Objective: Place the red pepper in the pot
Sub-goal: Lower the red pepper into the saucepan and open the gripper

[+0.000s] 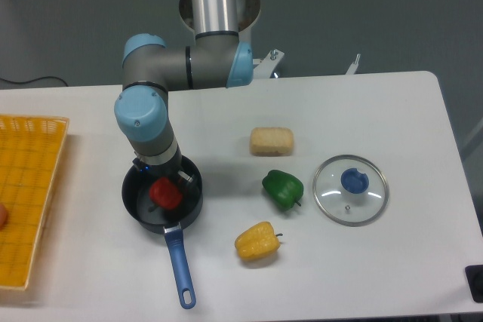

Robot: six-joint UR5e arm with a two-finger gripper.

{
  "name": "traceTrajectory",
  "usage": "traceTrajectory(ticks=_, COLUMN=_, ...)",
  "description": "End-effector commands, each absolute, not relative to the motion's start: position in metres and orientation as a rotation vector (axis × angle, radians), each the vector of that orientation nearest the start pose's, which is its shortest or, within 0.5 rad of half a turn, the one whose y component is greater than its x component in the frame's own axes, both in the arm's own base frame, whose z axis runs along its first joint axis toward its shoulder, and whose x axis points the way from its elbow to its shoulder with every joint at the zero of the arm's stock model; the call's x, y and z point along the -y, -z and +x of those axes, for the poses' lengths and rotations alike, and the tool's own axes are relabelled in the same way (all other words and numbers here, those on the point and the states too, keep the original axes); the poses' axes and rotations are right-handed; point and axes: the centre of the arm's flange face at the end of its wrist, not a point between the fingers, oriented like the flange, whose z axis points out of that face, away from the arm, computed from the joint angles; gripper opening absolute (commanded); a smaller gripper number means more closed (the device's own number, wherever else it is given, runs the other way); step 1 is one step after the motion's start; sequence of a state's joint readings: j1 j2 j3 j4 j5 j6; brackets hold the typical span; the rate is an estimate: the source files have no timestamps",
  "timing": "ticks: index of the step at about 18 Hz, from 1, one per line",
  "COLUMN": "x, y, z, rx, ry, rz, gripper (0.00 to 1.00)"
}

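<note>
The red pepper [166,194] is inside the rim of the pot [138,205], a dark round saucepan whose blue handle [179,269] points toward the table's front edge. My gripper [167,185] reaches down into the pot from the arm above. Its dark fingers [185,181] stand on either side of the pepper and close against it. The arm's wrist hides the far rim of the pot. I cannot tell whether the pepper rests on the pot's bottom or hangs just above it.
A green pepper [283,188] and a yellow pepper [257,241] lie right of the pot. A beige sponge-like block [272,141] lies behind them. A glass lid with a blue knob [350,189] lies at the right. A yellow basket [26,194] stands at the left edge.
</note>
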State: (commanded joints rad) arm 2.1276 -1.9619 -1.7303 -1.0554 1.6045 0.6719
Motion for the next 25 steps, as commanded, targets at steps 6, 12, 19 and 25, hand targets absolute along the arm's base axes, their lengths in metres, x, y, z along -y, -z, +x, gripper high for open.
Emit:
traceTrajectory(ticks=6, x=-0.5724, y=-0.2453, z=-0.2026, rx=-0.190, ry=-0.026, rz=-3.192, gripper=0.44)
traceTrajectory(ticks=12, x=-0.5731, y=-0.2408, z=-0.2016, rx=-0.197, ry=-0.040, rz=-3.207, gripper=0.49)
traceTrajectory(ticks=19, x=-0.5730, y=-0.2408, z=-0.2017, rx=-0.197, ry=-0.042, rz=-3.208, gripper=0.59)
traceTrajectory(ticks=25, x=-0.5730, y=-0.2408, z=-0.2017, rx=-0.197, ry=-0.042, rz=-3.208, gripper=0.72)
